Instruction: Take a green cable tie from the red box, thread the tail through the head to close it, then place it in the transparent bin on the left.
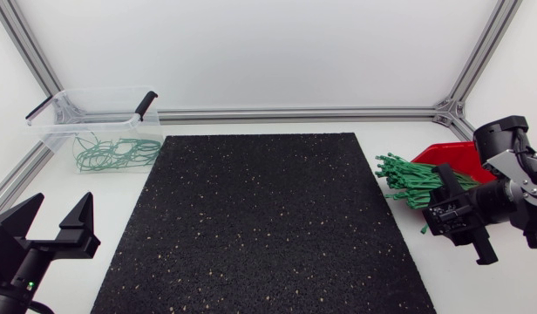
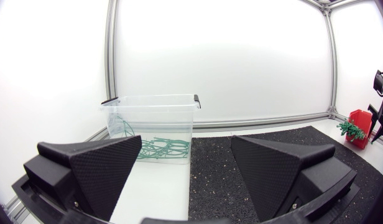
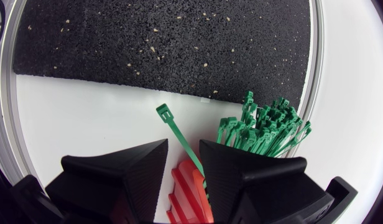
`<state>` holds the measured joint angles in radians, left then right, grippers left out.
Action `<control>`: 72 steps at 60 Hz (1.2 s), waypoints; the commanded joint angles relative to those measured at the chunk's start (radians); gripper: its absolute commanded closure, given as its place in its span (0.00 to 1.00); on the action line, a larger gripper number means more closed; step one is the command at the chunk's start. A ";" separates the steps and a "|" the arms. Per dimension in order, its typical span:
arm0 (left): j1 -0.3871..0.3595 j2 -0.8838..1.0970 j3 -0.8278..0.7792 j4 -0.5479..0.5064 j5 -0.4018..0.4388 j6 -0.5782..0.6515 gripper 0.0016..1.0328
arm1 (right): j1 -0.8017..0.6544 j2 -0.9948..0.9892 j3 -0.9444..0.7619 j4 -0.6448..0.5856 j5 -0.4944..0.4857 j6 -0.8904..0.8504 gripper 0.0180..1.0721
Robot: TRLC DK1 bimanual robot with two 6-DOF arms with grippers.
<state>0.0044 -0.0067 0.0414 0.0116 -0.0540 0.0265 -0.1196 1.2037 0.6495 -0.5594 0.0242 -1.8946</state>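
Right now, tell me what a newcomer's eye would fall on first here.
The green cable ties bristling out of the red box at the table's right stand out first, with the right gripper over them and one tie running between its open fingers. Then the black mat mid-table and the transparent bin at far left, holding looped ties.

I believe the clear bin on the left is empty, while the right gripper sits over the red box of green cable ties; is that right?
Not quite. The clear bin is not empty: it holds several closed green loops, as the head view and left wrist view show. The rest stands: the right gripper sits over the red box of green cable ties.
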 commanded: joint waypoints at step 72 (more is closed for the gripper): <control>-0.006 -0.003 -0.038 -0.027 -0.004 0.010 0.03 | 0.015 -0.107 -0.051 0.067 -0.064 -0.026 0.95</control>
<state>0.0044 -0.0067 0.0414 0.0113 -0.0536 0.0261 -0.1066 1.1061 0.5945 -0.4782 -0.0330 -1.8977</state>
